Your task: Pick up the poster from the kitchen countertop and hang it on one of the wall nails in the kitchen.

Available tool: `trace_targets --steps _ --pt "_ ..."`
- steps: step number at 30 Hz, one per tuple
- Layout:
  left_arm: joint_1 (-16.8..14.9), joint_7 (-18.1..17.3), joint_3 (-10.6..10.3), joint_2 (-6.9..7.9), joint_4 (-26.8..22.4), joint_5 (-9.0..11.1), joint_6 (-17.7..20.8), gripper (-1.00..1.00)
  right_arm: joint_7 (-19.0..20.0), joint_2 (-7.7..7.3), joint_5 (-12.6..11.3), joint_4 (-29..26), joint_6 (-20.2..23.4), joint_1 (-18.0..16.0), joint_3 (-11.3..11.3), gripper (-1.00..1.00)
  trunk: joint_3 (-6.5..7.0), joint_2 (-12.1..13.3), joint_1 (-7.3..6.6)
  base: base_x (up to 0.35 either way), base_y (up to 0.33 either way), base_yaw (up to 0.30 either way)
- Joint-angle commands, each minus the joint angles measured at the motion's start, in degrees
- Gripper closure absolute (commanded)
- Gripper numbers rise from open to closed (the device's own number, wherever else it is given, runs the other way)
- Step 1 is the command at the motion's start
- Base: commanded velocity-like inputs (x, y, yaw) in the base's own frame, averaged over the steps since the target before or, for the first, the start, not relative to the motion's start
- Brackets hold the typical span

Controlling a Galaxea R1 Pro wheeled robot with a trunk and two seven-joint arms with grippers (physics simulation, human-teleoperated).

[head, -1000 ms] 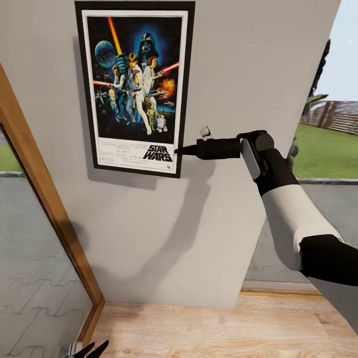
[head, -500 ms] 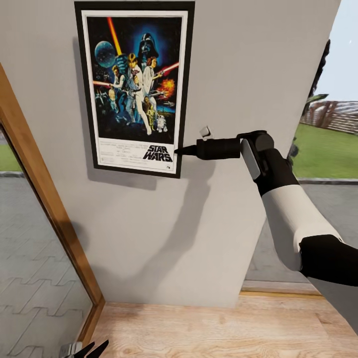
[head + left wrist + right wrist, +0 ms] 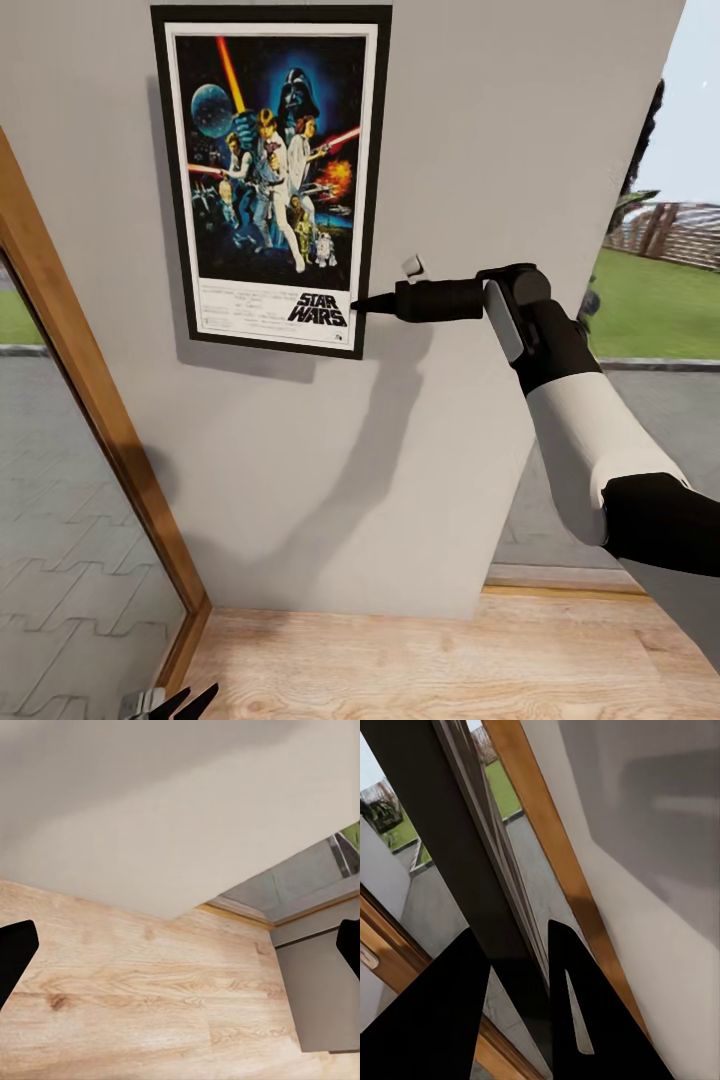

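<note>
Right gripper (image 3: 362, 302): pinches the lower right frame edge of the tall black-framed Star Wars poster (image 3: 268, 160).
Poster: held in front of the pale grey wall panel (image 3: 480, 150).
Release: likely best done slowly, watching for slippage.
Left gripper (image 3: 178, 702): spread, empty, near the wooden floor (image 3: 420, 660).

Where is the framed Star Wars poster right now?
In the head view, the black-framed Star Wars poster is held in front of the pale grey wall, upper left, the right claw at its lower right corner.

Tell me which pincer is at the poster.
The right pincer, stretched out with its tips on the poster's lower right edge; the left pincer hangs low near the floor.
</note>
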Motion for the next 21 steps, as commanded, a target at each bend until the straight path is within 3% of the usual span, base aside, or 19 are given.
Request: trace_targets --steps 1,21 --pt "0.0 -0.1 0.5 0.01 0.0 -0.4 -0.3 -1.0 0.0 -0.02 -0.3 0.0 0.4 -0.1 0.0 1.0 -0.13 -0.1 0.04 0.0 0.0 0.0" --pt "0.0 -0.1 0.4 0.01 0.0 -0.4 -0.3 -1.0 0.0 -0.03 -0.3 -0.1 0.3 0.1 0.0 1.0 -0.13 -0.1 0.04 0.016 0.0 0.0"
